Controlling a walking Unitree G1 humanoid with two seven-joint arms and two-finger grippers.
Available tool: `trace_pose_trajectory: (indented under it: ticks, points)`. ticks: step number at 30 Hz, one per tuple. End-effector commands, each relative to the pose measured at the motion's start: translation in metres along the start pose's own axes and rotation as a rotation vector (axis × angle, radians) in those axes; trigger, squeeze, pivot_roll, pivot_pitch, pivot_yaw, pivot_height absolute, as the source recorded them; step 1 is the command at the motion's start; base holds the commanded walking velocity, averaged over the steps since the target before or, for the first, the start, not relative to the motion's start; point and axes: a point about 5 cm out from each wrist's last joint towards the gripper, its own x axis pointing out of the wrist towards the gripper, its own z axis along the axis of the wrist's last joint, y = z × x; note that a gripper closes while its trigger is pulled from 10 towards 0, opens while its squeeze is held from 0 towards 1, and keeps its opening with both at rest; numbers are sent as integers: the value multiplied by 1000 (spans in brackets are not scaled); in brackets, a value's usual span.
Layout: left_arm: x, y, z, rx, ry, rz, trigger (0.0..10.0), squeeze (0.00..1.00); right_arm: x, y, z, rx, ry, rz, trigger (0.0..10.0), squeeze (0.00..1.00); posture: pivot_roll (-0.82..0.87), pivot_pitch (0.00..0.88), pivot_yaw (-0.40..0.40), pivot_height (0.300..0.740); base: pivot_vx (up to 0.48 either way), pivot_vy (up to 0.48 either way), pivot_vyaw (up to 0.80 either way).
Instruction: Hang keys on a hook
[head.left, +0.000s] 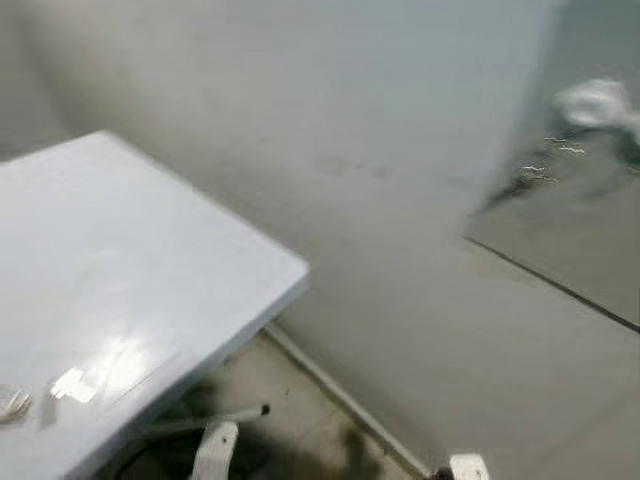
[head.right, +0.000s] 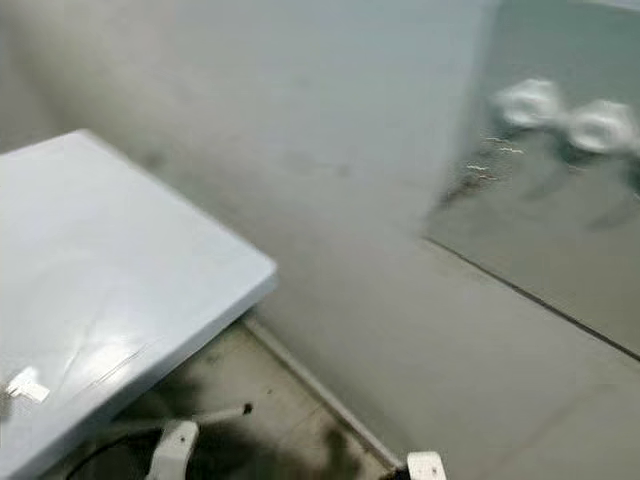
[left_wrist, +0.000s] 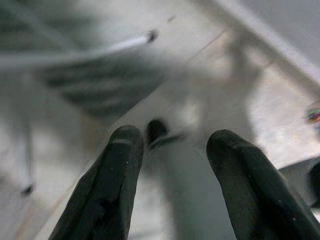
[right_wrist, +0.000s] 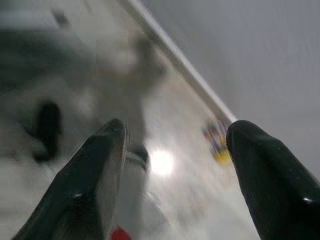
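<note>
The head views are blurred. A small metallic thing, possibly the keys, lies at the near left edge of the white table, beside a shiny clear patch. Several small silver marks, perhaps hooks, show on the grey mirror-like panel at the right. My left gripper hangs open over the floor with nothing between its fingers. My right gripper is also open and empty, pointing at the floor near the skirting board.
A pale wall runs behind the table, with a white skirting board at its foot. White table legs stand on the floor below the tabletop. A small colourful object lies by the skirting.
</note>
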Motion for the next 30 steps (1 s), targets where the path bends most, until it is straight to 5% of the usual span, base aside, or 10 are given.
trace_pose_trajectory:
  ticks: [1, 30]
  points:
    - [3, -8, 11, 3, -33, -20, 10000, 0, -4, -7, -12, 10, 36, -25, 10000, 0, -102, 0, -29, 740, 0, 0, 800]
    - [2, -6, 7, -36, -28, -17, 10000, 0, -5, -11, -14, 11, 38, -20, 10000, 0, -99, 0, -27, 740, 0, 0, 800]
